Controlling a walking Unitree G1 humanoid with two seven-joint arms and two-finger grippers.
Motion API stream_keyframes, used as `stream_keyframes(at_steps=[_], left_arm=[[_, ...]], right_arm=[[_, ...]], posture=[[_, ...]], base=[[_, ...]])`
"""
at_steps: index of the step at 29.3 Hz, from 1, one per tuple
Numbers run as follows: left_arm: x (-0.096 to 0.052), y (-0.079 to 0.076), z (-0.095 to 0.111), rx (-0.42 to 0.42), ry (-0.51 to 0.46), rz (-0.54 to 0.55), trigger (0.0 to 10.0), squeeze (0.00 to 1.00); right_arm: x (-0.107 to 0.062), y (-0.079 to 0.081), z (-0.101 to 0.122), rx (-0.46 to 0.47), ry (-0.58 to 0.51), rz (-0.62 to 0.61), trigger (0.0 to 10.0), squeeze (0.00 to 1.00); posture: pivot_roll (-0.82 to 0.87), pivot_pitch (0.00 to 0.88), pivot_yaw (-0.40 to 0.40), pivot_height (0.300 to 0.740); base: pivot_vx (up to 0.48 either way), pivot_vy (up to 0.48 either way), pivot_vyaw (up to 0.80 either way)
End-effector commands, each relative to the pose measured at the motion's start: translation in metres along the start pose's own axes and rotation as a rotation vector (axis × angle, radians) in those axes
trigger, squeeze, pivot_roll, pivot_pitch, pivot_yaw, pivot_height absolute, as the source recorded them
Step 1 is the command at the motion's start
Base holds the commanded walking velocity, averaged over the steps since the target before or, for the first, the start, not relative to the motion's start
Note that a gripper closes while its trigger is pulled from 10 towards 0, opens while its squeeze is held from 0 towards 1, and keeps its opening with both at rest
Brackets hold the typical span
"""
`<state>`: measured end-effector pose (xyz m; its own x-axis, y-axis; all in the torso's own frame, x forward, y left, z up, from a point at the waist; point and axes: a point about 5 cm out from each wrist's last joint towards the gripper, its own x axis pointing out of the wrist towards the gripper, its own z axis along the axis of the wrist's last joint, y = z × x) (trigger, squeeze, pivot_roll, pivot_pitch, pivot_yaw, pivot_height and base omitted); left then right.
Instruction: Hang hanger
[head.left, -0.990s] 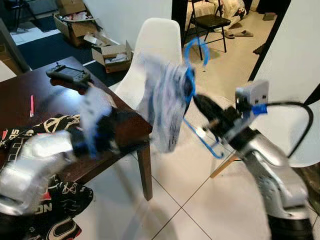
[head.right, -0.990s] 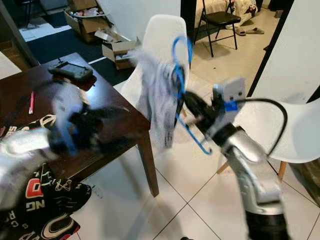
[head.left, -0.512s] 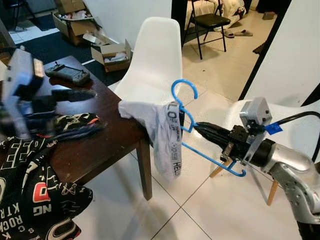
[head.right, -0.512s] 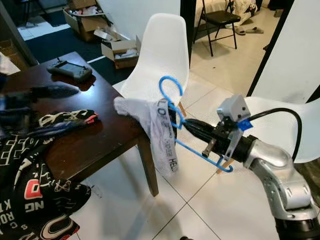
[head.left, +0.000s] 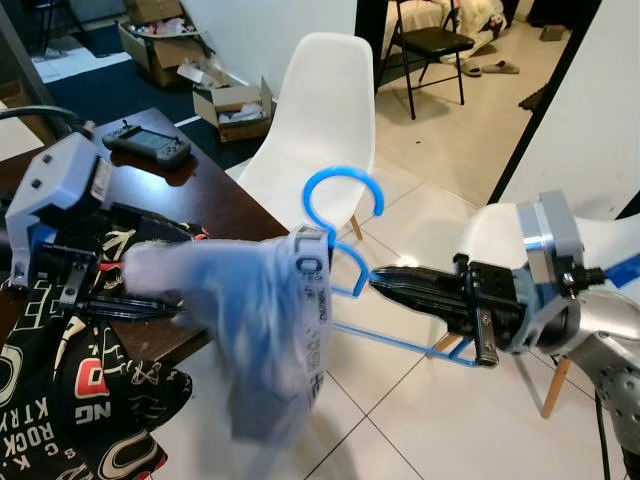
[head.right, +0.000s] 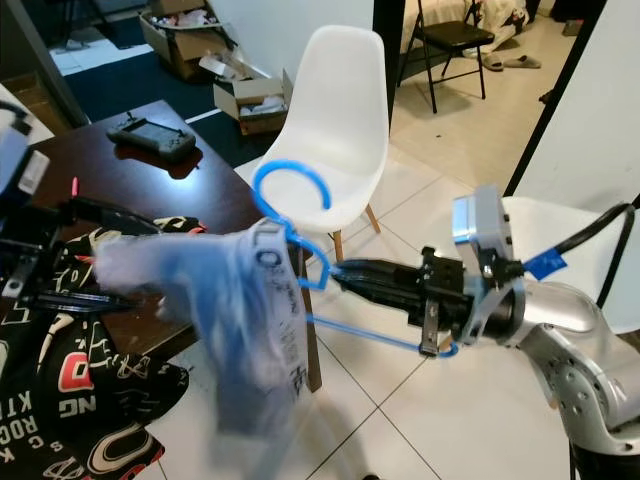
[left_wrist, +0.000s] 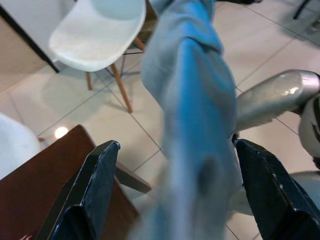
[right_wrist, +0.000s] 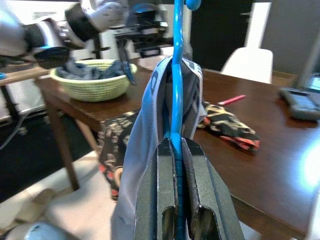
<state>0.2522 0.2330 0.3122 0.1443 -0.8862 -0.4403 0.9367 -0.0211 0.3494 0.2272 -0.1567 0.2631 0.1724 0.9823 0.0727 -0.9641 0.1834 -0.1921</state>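
Two grippers are seen over the tiled floor (head.left: 420, 420) beside a dark wooden table (head.left: 215, 205). The right gripper (head.left: 385, 285) is pressed together on the neck of a blue hanger (head.left: 345, 195), which is held in the air past the table's right edge, hook uppermost. A pale garment (head.left: 265, 340) is draped over the hanger's left end and hangs blurred below the level of the table top, just in front of the table's near right corner. The left gripper (left_wrist: 175, 195) is spread, its fingers (left_wrist: 92, 192) standing either side of the garment without closing on it; whether the cloth is touched cannot be told.

A black printed cloth (head.left: 75, 415) lies over the table's near left part and spills off the near edge. A handheld controller (head.left: 150, 148) rests at the far side of the table. A white chair (head.left: 320, 125) stands just beyond the table's right corner, a second white chair (head.left: 500, 235) lies behind the right arm, and open floor is left between them. Cardboard boxes (head.left: 230, 105) sit on the floor far left.
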Motion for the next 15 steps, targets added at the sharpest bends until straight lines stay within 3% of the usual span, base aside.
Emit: stream_keyframes(at_steps=[1,4,5,15], left_arm=[[-0.001,0.0,0.003,0.016,0.027,-0.037,10.0,0.0],[0.002,0.001,0.003,0.016,0.022,-0.056,10.0,0.0],[0.005,0.0,0.003,0.0,0.01,-0.081,0.0,0.0],[0.011,-0.003,0.0,-0.032,-0.027,-0.116,0.0,0.0]], right_arm=[[0.005,0.008,0.003,0.008,-0.01,0.052,0.0,0.0],[0.008,0.01,0.002,0.015,-0.015,0.062,0.0,0.0],[0.01,0.012,0.002,0.021,-0.024,0.068,0.0,0.0],[0.016,0.014,0.002,0.034,-0.048,0.077,0.0,0.0]], posture=[[0.05,0.112,0.039,0.74],[0.05,0.111,0.042,0.74],[0.05,0.11,0.046,0.74],[0.05,0.11,0.044,0.74]], base=[[0.0,0.0,0.0],[0.0,0.0,0.0],[0.0,0.0,0.0],[0.0,0.0,0.0]])
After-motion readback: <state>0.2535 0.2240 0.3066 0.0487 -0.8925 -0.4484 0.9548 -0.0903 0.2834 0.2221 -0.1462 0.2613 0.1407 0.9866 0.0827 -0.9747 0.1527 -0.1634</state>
